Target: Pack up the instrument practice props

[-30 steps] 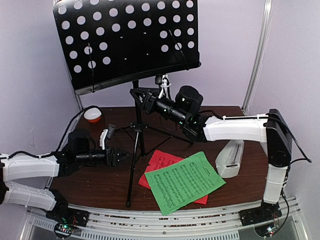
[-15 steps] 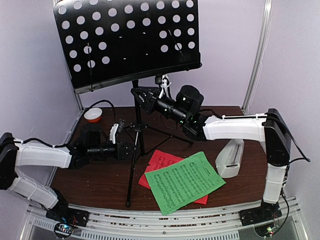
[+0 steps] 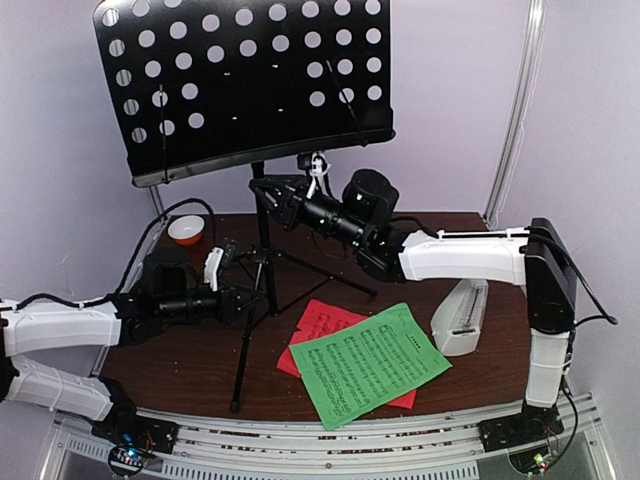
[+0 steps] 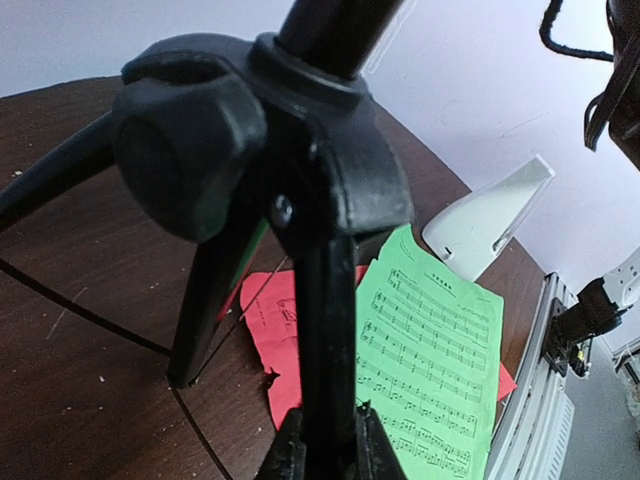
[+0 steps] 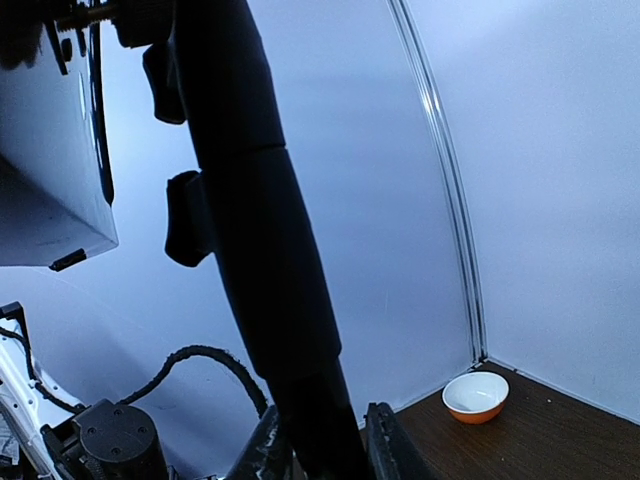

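The black tripod music stand (image 3: 240, 80) with its hole-perforated desk rises at the back of the brown table (image 3: 190, 365). My left gripper (image 3: 250, 300) is shut on the stand's front leg (image 4: 325, 330), just below the hub. My right gripper (image 3: 263, 190) is shut on the stand's pole (image 5: 260, 250), under the desk. A green sheet-music page (image 3: 368, 363) lies partly over a red one (image 3: 320, 325) at the table's front middle. The white pyramid metronome (image 3: 462, 315) lies to their right. In the left wrist view the green page (image 4: 430, 340), red page (image 4: 275, 330) and metronome (image 4: 485, 220) show beyond the leg.
A small orange-and-white bowl (image 3: 186, 230) sits at the back left corner, also in the right wrist view (image 5: 476, 395). A metal frame post (image 3: 515, 110) runs up the right wall. Metal rails (image 3: 330, 440) line the near edge. The stand's other legs (image 3: 320, 275) spread over the table.
My left gripper reached right and shut on the front tripod leg. My right gripper tightened on the pole. The whole stand has shifted a little to the left.
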